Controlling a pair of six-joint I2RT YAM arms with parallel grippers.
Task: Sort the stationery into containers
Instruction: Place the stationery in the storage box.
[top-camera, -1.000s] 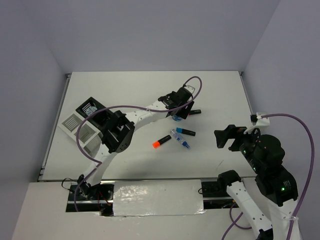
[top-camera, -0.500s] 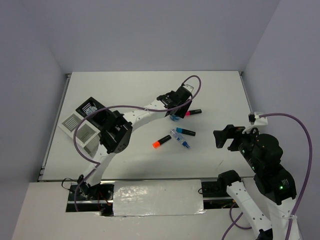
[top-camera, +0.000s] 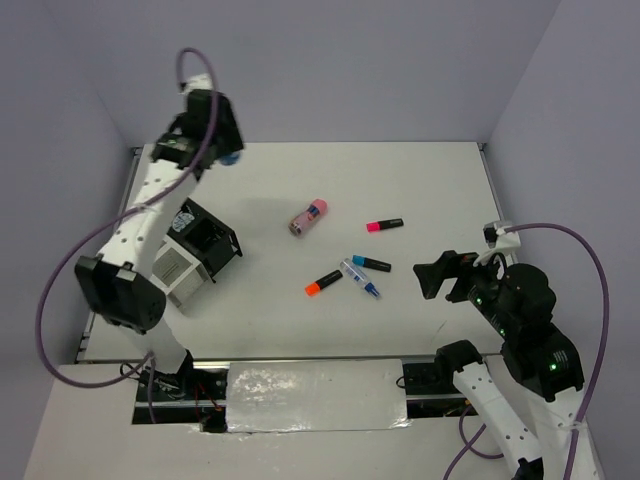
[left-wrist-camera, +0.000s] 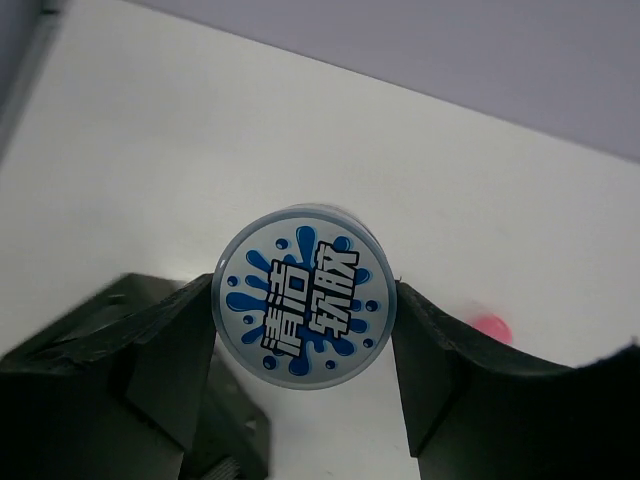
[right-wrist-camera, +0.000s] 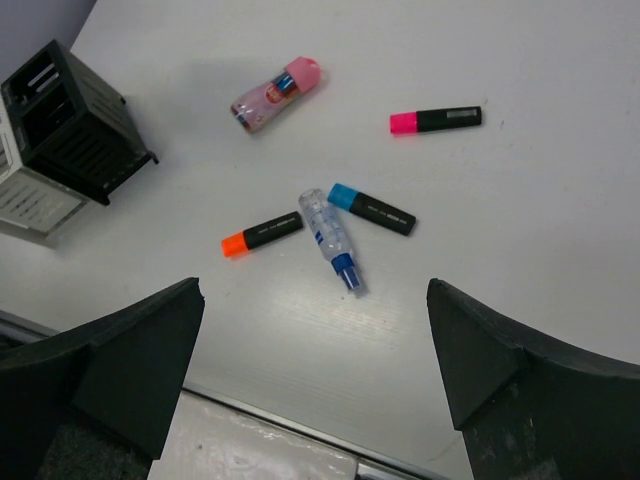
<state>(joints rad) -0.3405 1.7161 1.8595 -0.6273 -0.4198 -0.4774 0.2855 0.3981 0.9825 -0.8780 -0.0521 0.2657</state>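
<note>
Left pincer (left-wrist-camera: 303, 345) pinching a blue-white tub (left-wrist-camera: 305, 308) far off at 11 o'clock, right pincer (right-wrist-camera: 314, 300) spread with nothing in it
Nearest, at about 4 o'clock of the worktop (top-camera: 420, 180), the right pincer hung with its jaws wide apart; beyond it, near the middle, an orange-capped marker (right-wrist-camera: 262, 233), a clear tube (right-wrist-camera: 331, 238) with a blue tip and a blue-capped marker (right-wrist-camera: 371, 210) lay close together, the tube's clear end just beside the blue cap; a pink-capped marker (right-wrist-camera: 435, 120) lay apart at their 1 o'clock and a pink-tan cylinder (right-wrist-camera: 277, 92) on its side at their 11 o'clock; at 9 o'clock stood the black box (top-camera: 210, 235), joined to the white-grey box (top-camera: 175, 270); farthest, the left pincer hung above the worktop's far-left corner, its fingers (left-wrist-camera: 170, 340) pressed on either side of the round tub, which was held off the worktop
</note>
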